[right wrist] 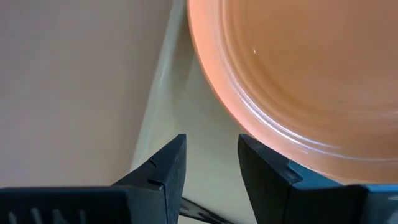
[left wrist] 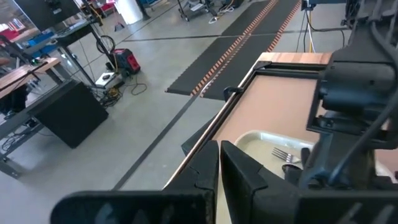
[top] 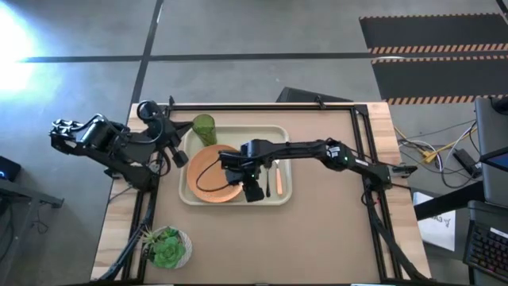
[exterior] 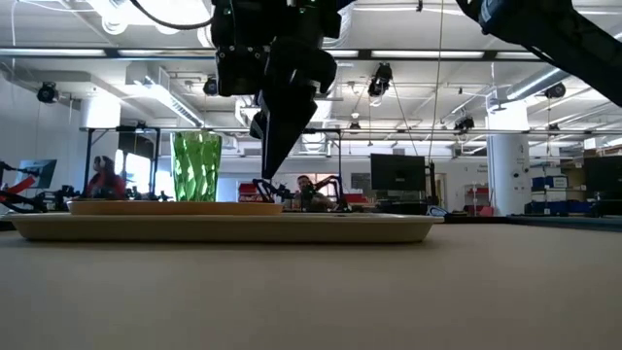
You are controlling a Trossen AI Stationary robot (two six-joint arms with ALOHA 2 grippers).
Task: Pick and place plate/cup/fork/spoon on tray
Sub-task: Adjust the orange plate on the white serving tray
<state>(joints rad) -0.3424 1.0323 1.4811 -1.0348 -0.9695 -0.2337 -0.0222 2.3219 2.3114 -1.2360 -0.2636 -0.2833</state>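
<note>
I had the right gripper (top: 252, 191) hovering open, holding nothing, over the tray (top: 279, 133) beside the orange plate (top: 208, 163). The spoon (top: 268, 176) looked light, stiff and slippery; I would pinch its handle mid-length. The left gripper (top: 176, 149) waited shut at the table's left.

Orange plate (top: 213, 173), green cup (top: 204, 127), pink-handled fork (top: 279, 179) on cream tray (top: 274, 132).
</note>
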